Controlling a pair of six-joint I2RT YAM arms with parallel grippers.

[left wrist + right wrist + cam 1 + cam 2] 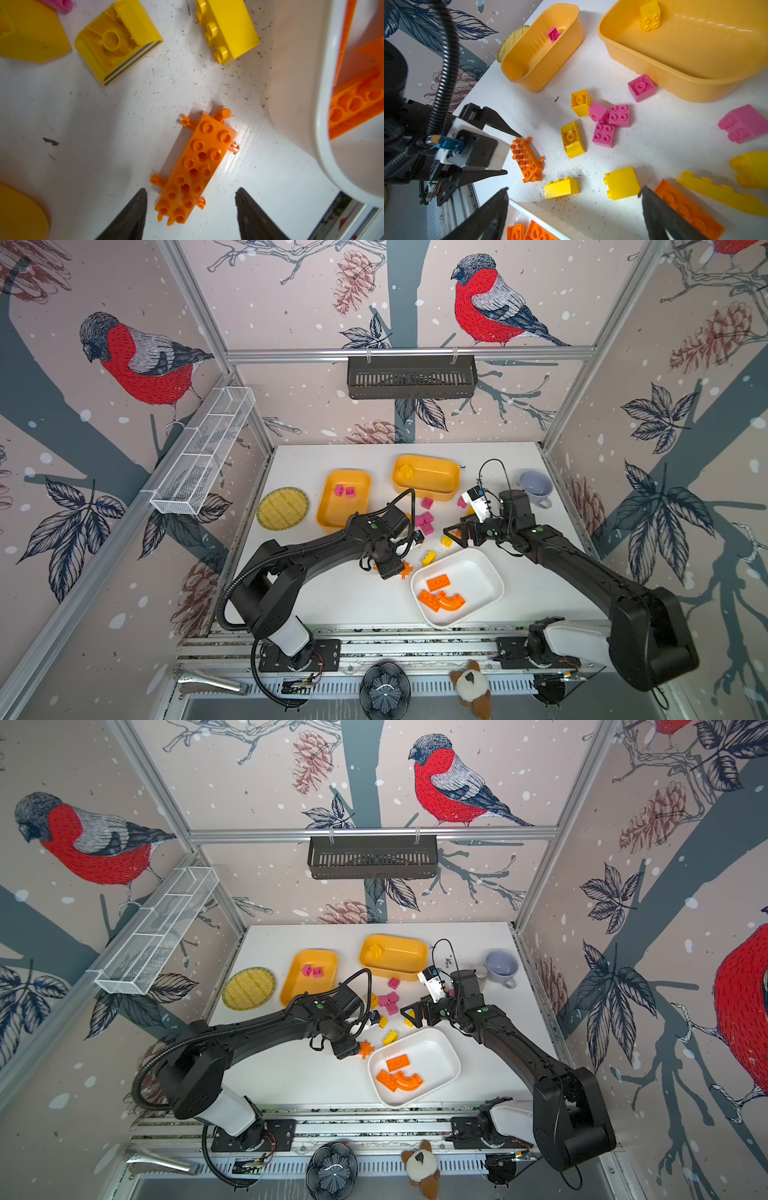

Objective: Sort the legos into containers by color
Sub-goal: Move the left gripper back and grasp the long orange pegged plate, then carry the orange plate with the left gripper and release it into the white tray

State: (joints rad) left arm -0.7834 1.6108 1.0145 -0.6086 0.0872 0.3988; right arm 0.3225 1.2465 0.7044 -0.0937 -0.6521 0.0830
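Now the left gripper (pixel 191 192), spread, straddles the orange spiky bar (pixel 193 166) beside the white tub (pixel 324 124); right gripper (pixel 574 190) likewise spread.

Bullfinch-and-pinecone wallpaper (pixel 291 315) lines the walls around a scuffed white table (pixel 353 601).

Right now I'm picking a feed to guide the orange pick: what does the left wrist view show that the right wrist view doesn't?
Only the left wrist view: a straight-down look through the open left end effector, one end of the orange spiky bar lying between its fingertips. Only the right wrist view: a yellow brick in one yellow-orange tub, a pink cube in the other tub, the woven yellow plate, and the open right end effector. Both: the bar, the white tub, the curved yellow brick and the studded yellow brick.
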